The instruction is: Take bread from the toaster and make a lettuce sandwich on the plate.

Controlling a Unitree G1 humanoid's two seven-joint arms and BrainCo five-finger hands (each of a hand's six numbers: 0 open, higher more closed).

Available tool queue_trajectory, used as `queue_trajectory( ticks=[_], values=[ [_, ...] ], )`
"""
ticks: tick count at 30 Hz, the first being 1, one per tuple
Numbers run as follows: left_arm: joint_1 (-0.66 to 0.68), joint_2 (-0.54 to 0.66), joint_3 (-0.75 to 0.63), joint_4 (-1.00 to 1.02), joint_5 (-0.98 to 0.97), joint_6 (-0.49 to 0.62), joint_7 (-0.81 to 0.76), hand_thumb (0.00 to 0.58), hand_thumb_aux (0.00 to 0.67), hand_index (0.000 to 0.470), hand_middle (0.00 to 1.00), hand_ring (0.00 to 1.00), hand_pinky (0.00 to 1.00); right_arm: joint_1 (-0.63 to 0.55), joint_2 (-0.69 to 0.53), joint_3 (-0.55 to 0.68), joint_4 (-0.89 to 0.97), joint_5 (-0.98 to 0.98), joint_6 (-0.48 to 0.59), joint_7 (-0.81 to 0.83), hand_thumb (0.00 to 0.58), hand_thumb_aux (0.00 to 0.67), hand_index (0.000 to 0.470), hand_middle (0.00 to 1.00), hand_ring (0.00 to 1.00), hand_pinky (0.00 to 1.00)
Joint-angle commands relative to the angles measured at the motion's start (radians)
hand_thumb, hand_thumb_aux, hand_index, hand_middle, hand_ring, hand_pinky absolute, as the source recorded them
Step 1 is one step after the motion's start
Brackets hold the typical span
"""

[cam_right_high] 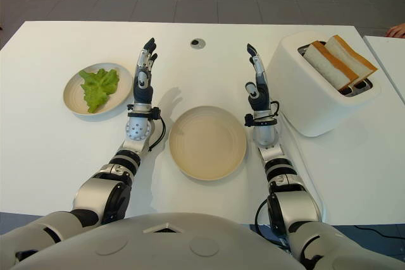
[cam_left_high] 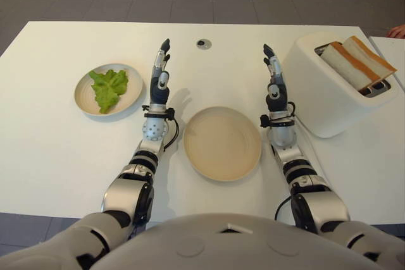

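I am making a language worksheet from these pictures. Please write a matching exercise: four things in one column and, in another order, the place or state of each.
Things
1. lettuce
2. bread slices
3. large plate
4. left hand

Places or states
A. in the toaster, on the right
B. in the middle, with nothing on it
C. on the small plate, on the left
D. open, between the two plates

Pairs: 1-C, 2-A, 3-B, 4-D
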Motion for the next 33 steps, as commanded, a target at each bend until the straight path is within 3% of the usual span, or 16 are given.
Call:
queue_trajectory(
  ticks=[1,5,7,9,11,13,16,20,27,33],
  values=[
    [0.034,-0.001,-0.011,0.009,0.006,0.007,-0.012,0.0,0.0,0.0,0.0,0.0,0.0,0.032,0.0,0.002,0.022,-0.016,0.005,-0.003,0.0,0.0,0.0,0.0,0.0,0.0],
    [0.036,-0.004,-0.011,0.005,-0.004,0.009,-0.026,0.0,0.0,0.0,0.0,0.0,0.0,0.039,-0.012,0.001,-0.002,-0.07,0.003,-0.045,0.0,0.0,0.0,0.0,0.0,0.0],
    [0.036,-0.003,-0.004,0.006,-0.012,0.012,-0.028,0.0,0.0,0.0,0.0,0.0,0.0,0.098,-0.048,-0.061,-0.247,-0.047,0.007,-0.036,0.0,0.0,0.0,0.0,0.0,0.0],
    [0.04,-0.005,0.0,0.007,-0.016,0.013,-0.029,0.0,0.0,0.0,0.0,0.0,0.0,0.189,-0.125,-0.146,-0.574,0.013,0.08,0.027,0.0,0.0,0.0,0.0,0.0,0.0],
    [0.047,-0.011,-0.001,0.001,-0.018,0.011,-0.031,0.0,0.0,0.0,0.0,0.0,0.0,0.274,-0.226,-0.3,-0.816,0.052,0.186,0.078,0.0,0.0,0.0,0.0,0.0,0.0],
    [0.051,-0.016,-0.003,-0.003,-0.02,0.011,-0.034,0.0,0.0,0.0,0.0,0.0,0.0,0.325,-0.305,-0.498,-0.93,0.059,0.29,0.092,0.0,0.0,0.0,0.0,0.0,0.0],
    [0.061,-0.015,0.0,-0.012,-0.02,0.012,-0.03,0.0,0.0,0.0,0.0,0.0,0.0,0.358,-0.4,-0.669,-0.857,-0.061,0.412,0.057,0.0,0.0,0.0,0.0,0.0,0.0],
    [0.064,-0.011,0.002,-0.017,-0.022,0.015,-0.027,0.0,0.0,0.0,0.0,0.0,0.0,0.398,-0.48,-0.677,-0.657,-0.28,0.533,-0.067,0.0,0.0,0.0,0.0,0.0,0.0],
    [0.068,-0.002,0.006,-0.017,-0.027,0.017,-0.024,0.0,0.0,0.0,0.0,0.0,0.0,0.416,-0.57,-0.582,-0.361,-0.373,0.695,-0.165,0.0,0.0,0.0,0.0,0.0,0.0],
    [0.068,0.004,0.009,-0.016,-0.029,0.016,-0.021,0.0,0.0,0.0,0.0,0.0,0.0,0.415,-0.603,-0.467,-0.387,-0.378,0.693,-0.158,0.0,0.0,0.0,0.0,0.0,0.0]
  ],
)
